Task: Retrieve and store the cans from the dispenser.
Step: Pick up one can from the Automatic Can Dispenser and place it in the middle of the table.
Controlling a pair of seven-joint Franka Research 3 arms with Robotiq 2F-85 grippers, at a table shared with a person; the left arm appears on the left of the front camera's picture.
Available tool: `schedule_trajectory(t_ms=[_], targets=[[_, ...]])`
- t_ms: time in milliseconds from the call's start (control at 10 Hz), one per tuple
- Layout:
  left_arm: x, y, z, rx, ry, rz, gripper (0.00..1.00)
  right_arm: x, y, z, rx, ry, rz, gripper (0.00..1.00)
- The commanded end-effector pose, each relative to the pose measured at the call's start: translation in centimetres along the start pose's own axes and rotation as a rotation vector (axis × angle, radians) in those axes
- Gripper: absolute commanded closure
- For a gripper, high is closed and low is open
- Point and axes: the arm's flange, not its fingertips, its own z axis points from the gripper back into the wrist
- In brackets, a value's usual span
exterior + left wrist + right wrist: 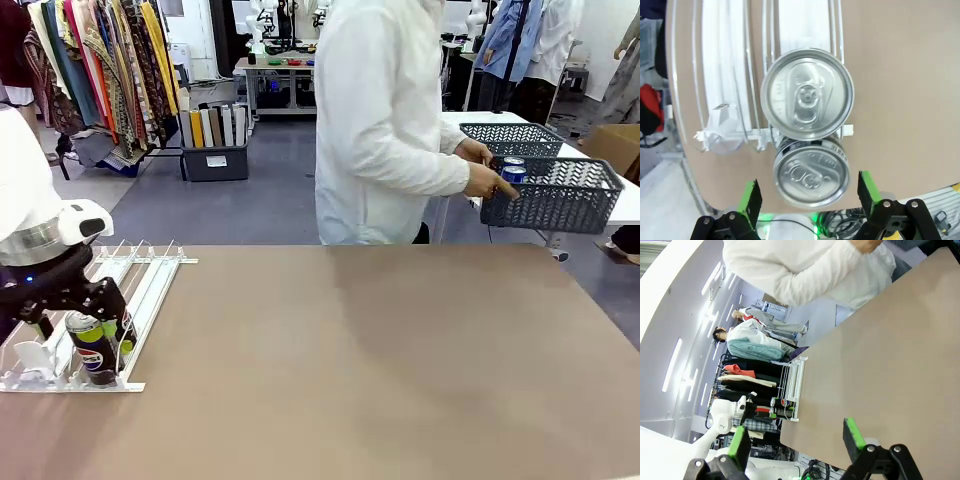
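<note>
Left pincer (808, 189), spread, flanks the front can (811, 176), another can (807, 94) just behind in the dispenser (722, 100).

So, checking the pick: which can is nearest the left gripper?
The front can, straddled by the open left gripper; the other can stands behind it in the dispenser.

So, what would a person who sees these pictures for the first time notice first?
The two cans with silver tops at the front end of the dispenser, on the near left of the table, with the left arm's open jaws above them. Next, the person in white beyond the table, a hand at a dark grey basket that holds blue cans.
</note>
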Motion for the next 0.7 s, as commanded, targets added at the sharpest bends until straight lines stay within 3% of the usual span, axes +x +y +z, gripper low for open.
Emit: schedule_trajectory(t_ms=[0, 600], targets=[[0.6, 0.1, -0.4, -0.058, -0.012, -0.002, 0.0, 0.2, 0.1, -0.2, 0.025, -0.022, 0.022, 0.0], [1.5, -0.3, -1.7, -0.057, -0.031, 0.032, 0.0, 0.2, 0.1, -0.2, 0.025, -0.022, 0.022, 0.0]])
